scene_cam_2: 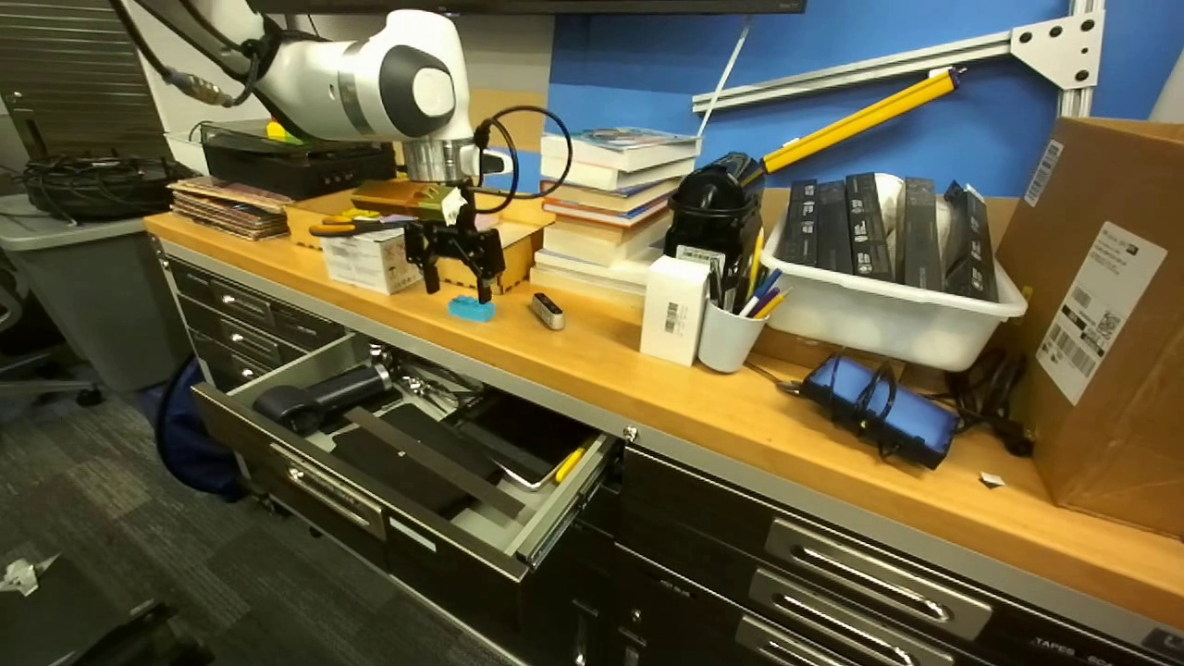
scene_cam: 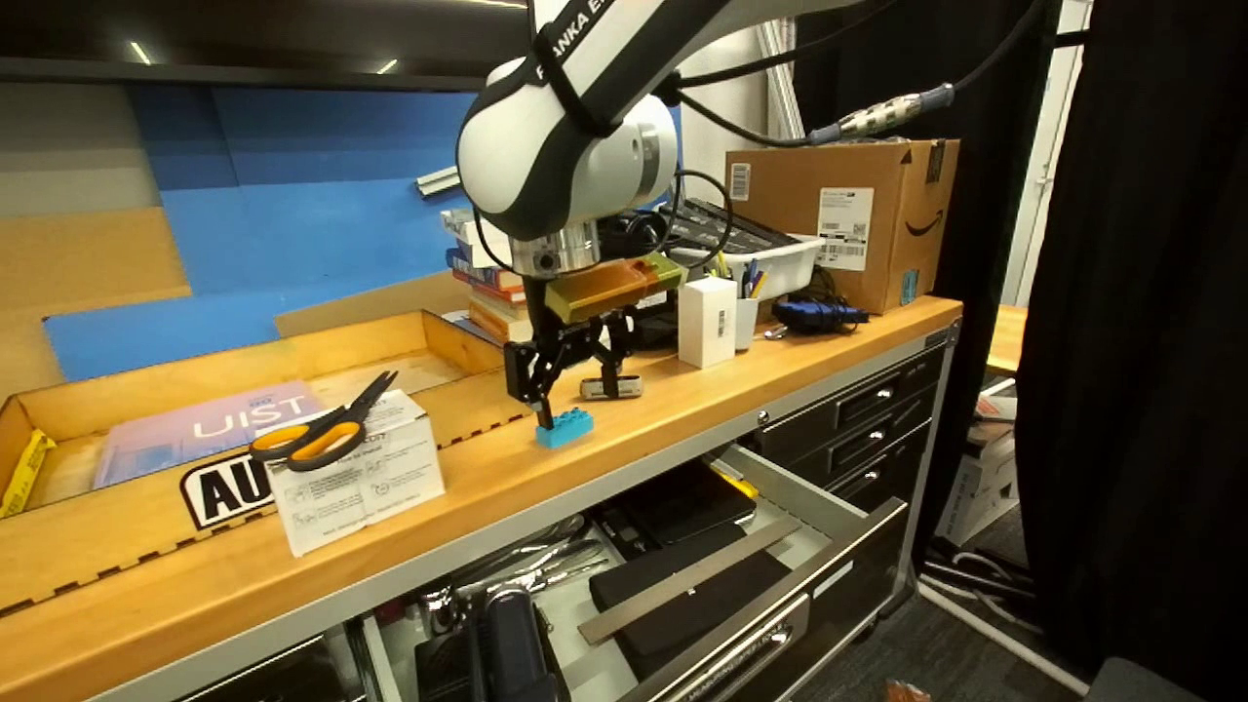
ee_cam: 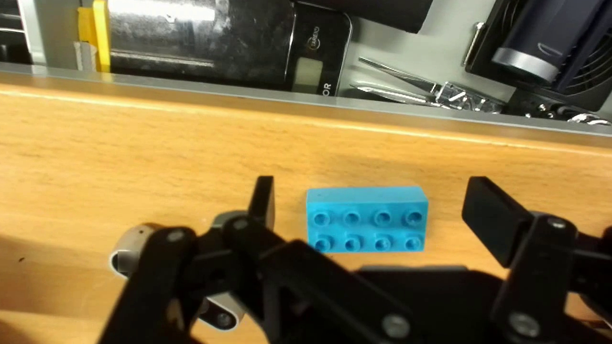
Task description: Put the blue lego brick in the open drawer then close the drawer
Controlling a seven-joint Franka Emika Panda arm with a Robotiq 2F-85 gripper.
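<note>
Blue lego brick, in wrist view, lies lengthwise between the gripper's parted jaws, near the table's front edge.

Gaps either side of brick

1. Blue lego brick: rectangular, two rows of four studs facing up; lies flat, in the wrist view lengthwise between the parted jaws, a gap at each end.
2. Open drawer: dark front, grey inside, pulled out, lower than the jaws and apart from them.
</note>
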